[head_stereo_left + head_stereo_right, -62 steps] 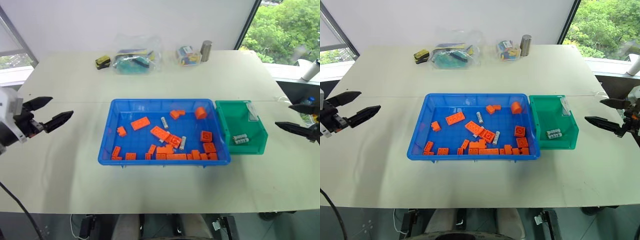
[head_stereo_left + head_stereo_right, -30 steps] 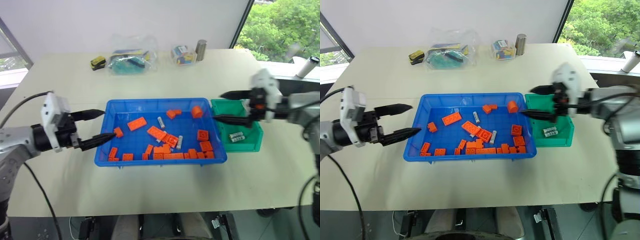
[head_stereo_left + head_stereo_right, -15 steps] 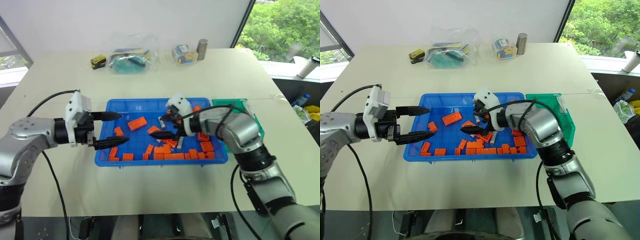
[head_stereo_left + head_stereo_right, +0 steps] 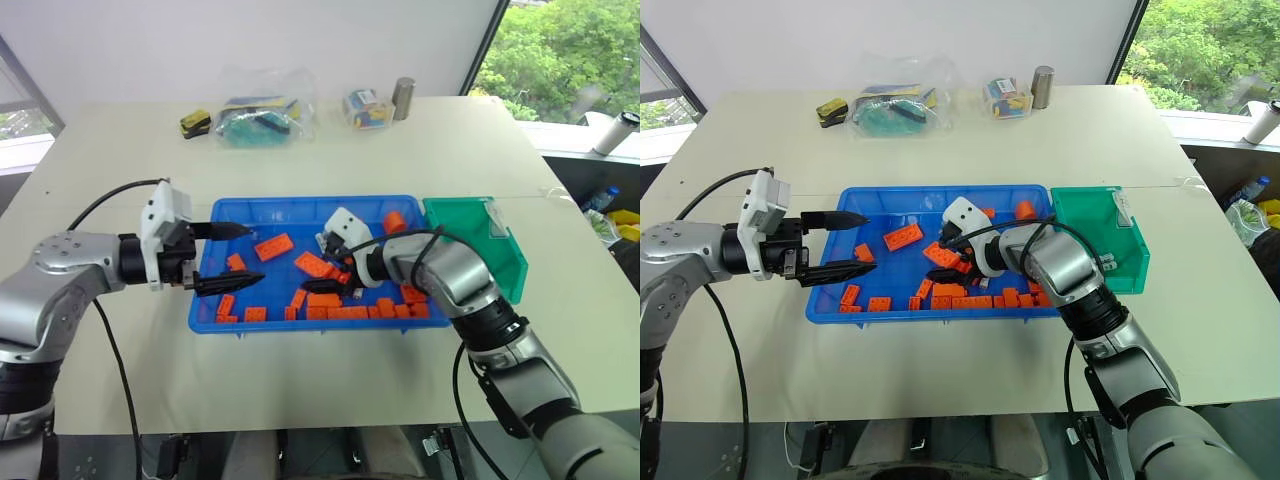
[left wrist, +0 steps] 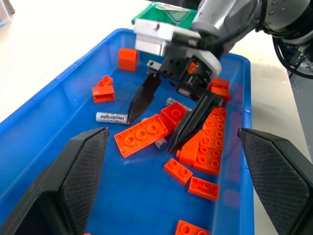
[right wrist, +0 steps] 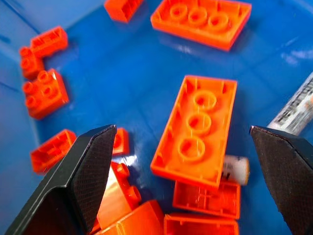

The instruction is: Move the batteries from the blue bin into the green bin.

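The blue bin [image 4: 215, 315] holds many orange bricks and a few batteries. My right gripper [image 4: 325, 268] is down inside the blue bin, open, with its fingers on either side of a flat orange brick [image 6: 195, 129]. A battery's end [image 6: 235, 169] pokes out by that brick, and a second battery [image 6: 296, 105] lies beside it. A labelled battery [image 5: 111, 117] rests on the blue floor just outside one right finger. My left gripper [image 4: 252, 253] hovers open over the bin's left end, holding nothing. The green bin [image 4: 505, 262] touches the blue bin's right side, with batteries [image 4: 1106, 264] inside.
At the back of the table lie a clear plastic bag [image 4: 262, 108], a yellow and black toy [image 4: 200, 123], a small packet [image 4: 368, 108] and an upright grey metal cylinder [image 4: 403, 98]. A white bottle [image 4: 622, 130] stands off to the far right.
My right gripper swung left from beside the green bin and sank into the blue bin, astride a brick. My left gripper moved in from the left to over the bin's left end. Both stayed open.
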### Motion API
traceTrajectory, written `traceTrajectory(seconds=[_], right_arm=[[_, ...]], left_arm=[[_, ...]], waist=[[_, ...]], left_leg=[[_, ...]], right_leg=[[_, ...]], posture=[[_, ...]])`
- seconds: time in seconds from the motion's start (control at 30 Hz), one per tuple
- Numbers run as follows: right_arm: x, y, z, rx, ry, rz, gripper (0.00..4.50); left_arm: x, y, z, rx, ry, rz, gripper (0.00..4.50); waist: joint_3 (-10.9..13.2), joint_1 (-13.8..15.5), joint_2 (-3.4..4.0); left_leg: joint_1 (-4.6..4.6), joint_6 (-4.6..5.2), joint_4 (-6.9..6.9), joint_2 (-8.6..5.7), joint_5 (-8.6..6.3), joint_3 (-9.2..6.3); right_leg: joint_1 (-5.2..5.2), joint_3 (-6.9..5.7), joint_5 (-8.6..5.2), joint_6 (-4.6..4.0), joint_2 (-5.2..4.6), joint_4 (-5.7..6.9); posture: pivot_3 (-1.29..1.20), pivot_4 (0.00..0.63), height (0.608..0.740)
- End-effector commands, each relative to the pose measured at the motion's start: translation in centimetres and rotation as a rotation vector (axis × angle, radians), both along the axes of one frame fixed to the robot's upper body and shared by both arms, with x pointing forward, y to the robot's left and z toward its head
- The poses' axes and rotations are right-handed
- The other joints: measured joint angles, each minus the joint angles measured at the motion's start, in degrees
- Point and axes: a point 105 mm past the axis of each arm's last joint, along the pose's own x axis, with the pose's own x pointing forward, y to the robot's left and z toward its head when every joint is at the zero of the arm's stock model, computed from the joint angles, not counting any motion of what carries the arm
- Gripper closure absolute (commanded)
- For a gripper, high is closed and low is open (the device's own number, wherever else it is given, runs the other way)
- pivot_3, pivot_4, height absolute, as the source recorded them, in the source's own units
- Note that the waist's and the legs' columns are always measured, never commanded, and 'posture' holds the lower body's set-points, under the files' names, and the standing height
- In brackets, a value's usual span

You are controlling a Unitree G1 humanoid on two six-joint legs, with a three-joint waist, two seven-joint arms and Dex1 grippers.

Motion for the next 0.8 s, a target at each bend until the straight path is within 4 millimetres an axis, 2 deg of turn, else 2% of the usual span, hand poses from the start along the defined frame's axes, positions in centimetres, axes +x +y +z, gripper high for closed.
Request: traceTrajectory(seconds=[0.03,0.1,0.27,0.43,0.5,0.73,0.8], right_arm=[[0.3,0.4,0.6,0.01,-0.041,0.009,0.39],[0.4,0.4,0.5,0.013,-0.041,0.008,0.83],[0.1,0.5,0.9,0.024,-0.051,0.028,3.13],[-0.2,0.8,1.2,0.039,-0.05,0.051,3.13],[0.1,1.6,1.5,0.043,-0.084,0.074,3.13],[0.7,7.2,2.7,0.087,-0.162,0.19,3.13],[0.9,8.4,2.5,0.089,-0.166,0.203,2.22]], left_arm=[[-0.2,-0.4,1.0,0.001,-0.061,-0.023,0.0],[-0.2,-0.4,1.0,-0.001,-0.063,-0.021,0.0],[-0.2,-0.3,1.0,0.001,-0.066,-0.016,0.0],[0.0,-0.1,0.9,0.002,-0.069,-0.007,0.0],[0.0,-0.2,1.0,-0.006,-0.068,-0.008,0.0],[-0.4,-0.8,0.8,-0.014,-0.06,-0.027,0.0],[-0.4,-1.0,0.9,-0.017,-0.06,-0.029,0.0]], waist=[[0.0,0.0,0.0],[0.0,0.03,0.0],[0.0,0.03,0.0],[0.0,0.02,0.0],[0.0,0.0,0.0],[0.0,-0.78,0.0],[0.0,-0.85,0.0]], left_leg=[[0.0,0.0,0.0,0.0,0.0,0.0],[0.0,0.0,0.0,0.0,0.0,0.0],[0.0,0.0,0.0,0.0,0.0,0.0],[0.0,0.0,0.0,0.0,0.0,0.0],[0.0,0.0,0.0,0.0,0.0,0.0],[0.0,-0.02,0.0,0.02,0.01,-0.01],[0.0,-0.02,-0.01,0.02,0.01,-0.03]], right_leg=[[0.0,0.0,0.0,0.0,0.0,0.0],[0.0,0.0,0.0,0.0,0.0,0.0],[0.0,0.0,0.0,0.0,0.0,0.0],[0.0,0.0,0.0,0.0,0.0,0.0],[0.0,0.0,0.0,0.0,0.0,0.0],[-0.07,0.01,0.0,0.0,0.04,0.12],[-0.07,0.0,0.0,0.0,0.04,0.13]], posture=[[0.0,0.15,0.74],[0.0,0.15,0.74],[0.0,0.15,0.74],[0.0,0.15,0.74],[0.0,0.15,0.74],[0.0,0.15,0.74],[0.0,0.15,0.74]])
